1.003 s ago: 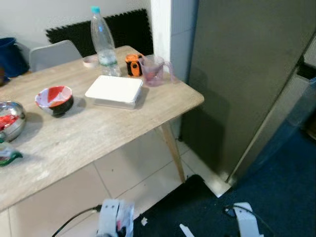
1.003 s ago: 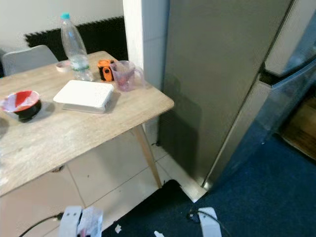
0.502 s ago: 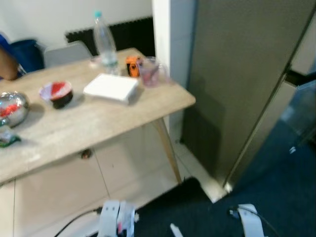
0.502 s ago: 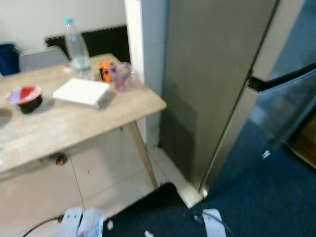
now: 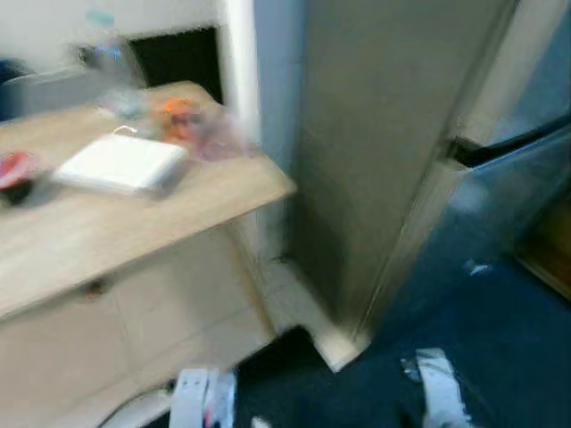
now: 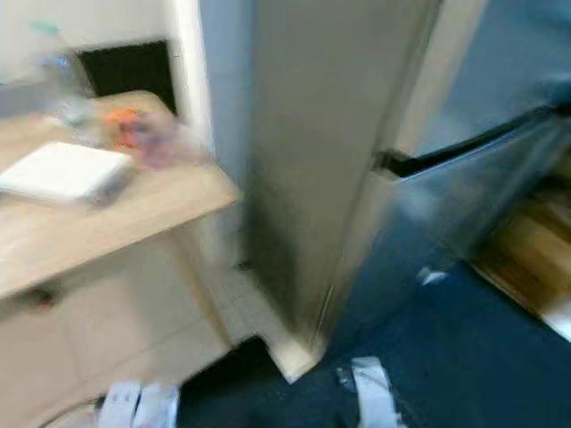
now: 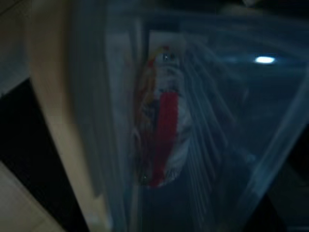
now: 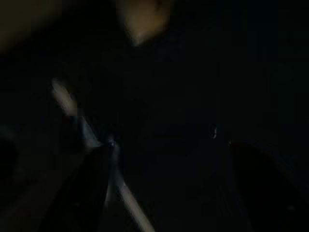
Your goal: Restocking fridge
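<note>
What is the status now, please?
Both end effectors low, left one holding a packet. Fridge ahead, doors shut. Table at left; view blurred.

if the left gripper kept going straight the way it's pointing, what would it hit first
Probably the floor; the clear plastic with red and white in the left wrist view is the packet it's holding. The picture is dark and blurred, so depth is uncertain.
</note>
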